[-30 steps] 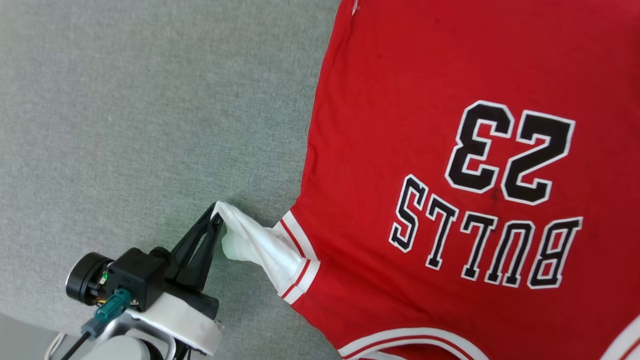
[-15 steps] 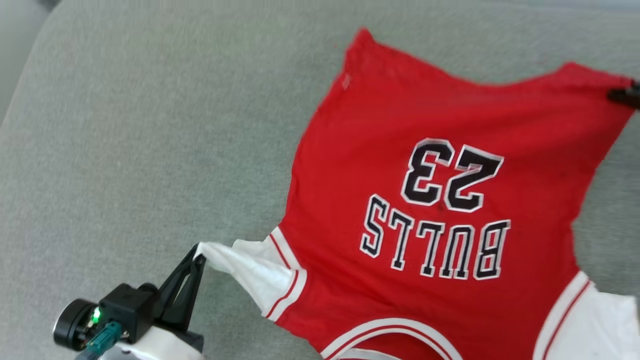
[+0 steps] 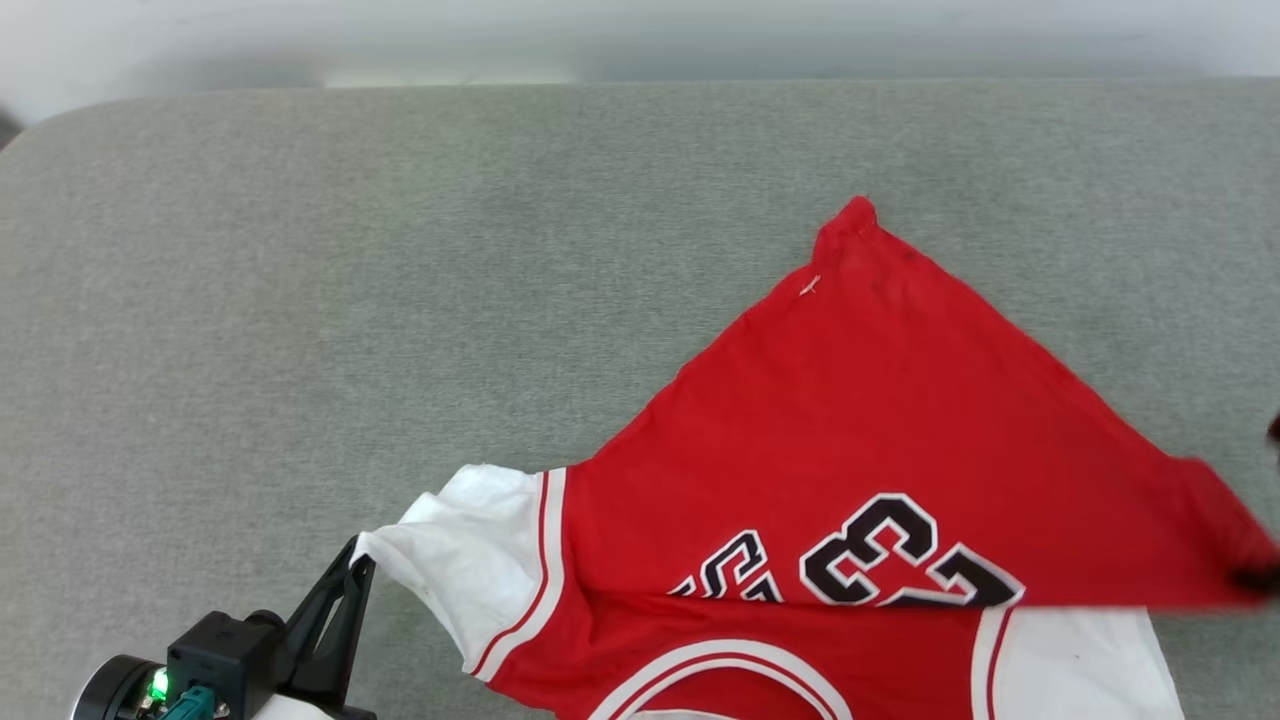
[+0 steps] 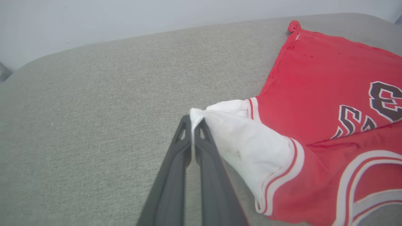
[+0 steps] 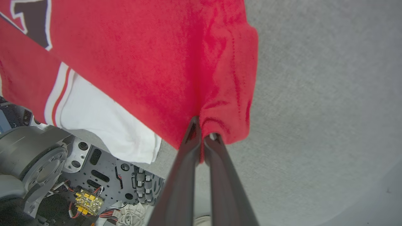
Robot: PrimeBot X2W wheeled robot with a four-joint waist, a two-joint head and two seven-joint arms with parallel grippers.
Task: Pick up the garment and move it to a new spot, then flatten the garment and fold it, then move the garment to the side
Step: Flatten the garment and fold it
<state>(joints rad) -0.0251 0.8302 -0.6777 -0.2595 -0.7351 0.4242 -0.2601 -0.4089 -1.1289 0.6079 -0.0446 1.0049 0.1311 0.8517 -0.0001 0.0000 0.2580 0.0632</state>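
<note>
The red garment [image 3: 870, 430] lies on the grey cushion, its far right hem corner drawn over toward me, so a red flap covers most of the lettering and part of the black 23 [image 3: 890, 560]. My left gripper [image 3: 358, 562] at the lower left is shut on the tip of the white left sleeve [image 3: 460, 570], which stretches taut from its fingertips [image 4: 193, 121]. In the right wrist view my right gripper [image 5: 203, 136] is shut on the red hem corner [image 5: 226, 119], held above the other white sleeve [image 5: 103, 125].
The grey upholstered surface [image 3: 400, 250] spreads wide to the left and behind the garment, ending at a rear edge against a pale wall [image 3: 600, 40]. My own wheeled base [image 5: 47, 163] shows below the cushion's near edge in the right wrist view.
The head camera has tilted up. The right hem corner has come toward me, folding red cloth over the lettering. The left gripper still holds the sleeve, now pulled flatter.
</note>
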